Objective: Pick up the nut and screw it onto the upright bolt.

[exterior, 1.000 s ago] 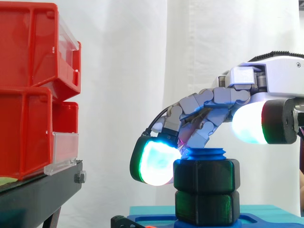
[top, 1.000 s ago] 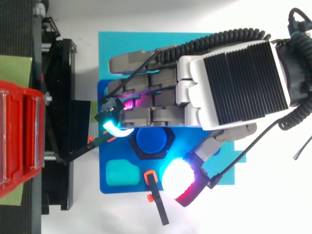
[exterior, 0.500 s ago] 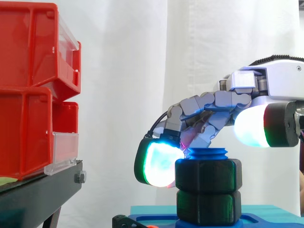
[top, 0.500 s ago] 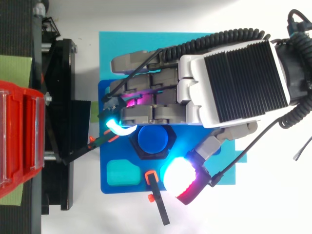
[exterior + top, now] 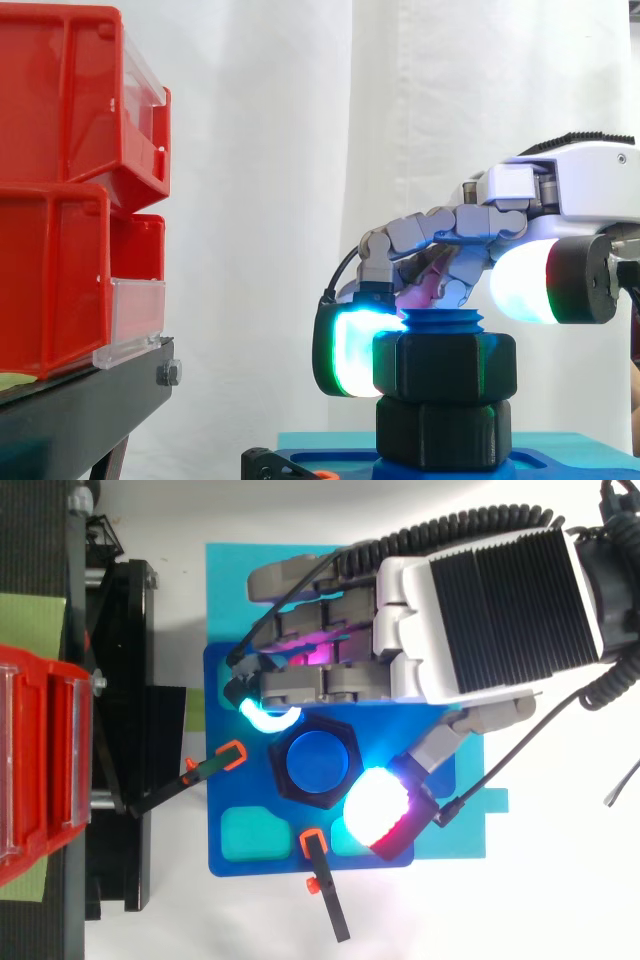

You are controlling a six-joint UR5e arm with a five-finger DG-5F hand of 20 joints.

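Note:
The black hex nut [image 5: 445, 365] sits on the upright blue bolt [image 5: 317, 761], whose threaded top [image 5: 440, 322] pokes out above it. A second black hex piece [image 5: 443, 433] lies beneath the nut on the blue base plate [image 5: 225, 680]. My hand [image 5: 490, 610] reaches in from the right, fingers curled over the bolt. A cyan-glowing fingertip [image 5: 350, 350] presses the nut's left side, and the thumb pad [image 5: 380, 810] sits at the opposite corner. The remaining fingers stay clear of the far side of the nut.
Red bins [image 5: 60, 190] are stacked on a black stand [image 5: 80, 400] at the left. The base plate rests on a cyan mat [image 5: 230, 580], has cyan recesses [image 5: 248, 832], and is held by black clamps with orange tips [image 5: 312, 845].
The hand has swung round the bolt, the thumb closing in on the nut and the fingertip sliding along its side. The nut, bolt and base plate have shifted slightly.

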